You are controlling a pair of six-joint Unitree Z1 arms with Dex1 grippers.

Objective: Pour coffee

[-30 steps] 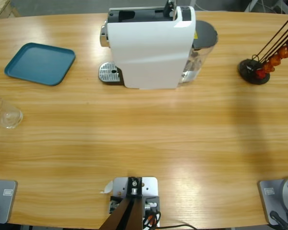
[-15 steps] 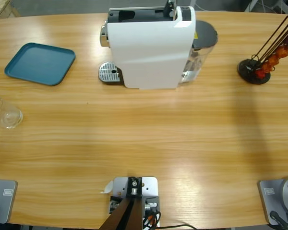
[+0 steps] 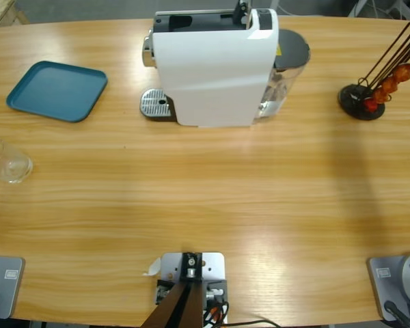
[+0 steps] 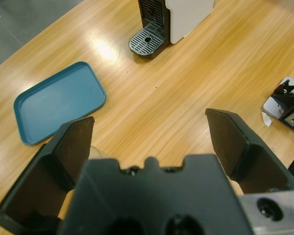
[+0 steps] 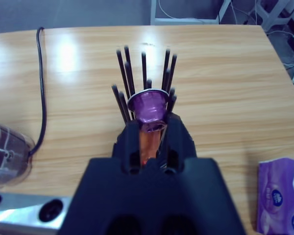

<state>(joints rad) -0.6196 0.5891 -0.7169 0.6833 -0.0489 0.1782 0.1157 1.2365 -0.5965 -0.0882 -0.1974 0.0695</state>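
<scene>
Glass (image 3: 7, 164) stood empty at the table's (image 3: 205, 198) edge; left jaws were spread wide, right jaws were closed.

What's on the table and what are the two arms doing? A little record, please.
coffee machine: white, far middle
glass: clear, looks empty, left edge
tray: teal, far left
capsule rack: far right
left gripper: fingers wide open, above the table
right gripper: at the rack, purple capsule ahead
</scene>
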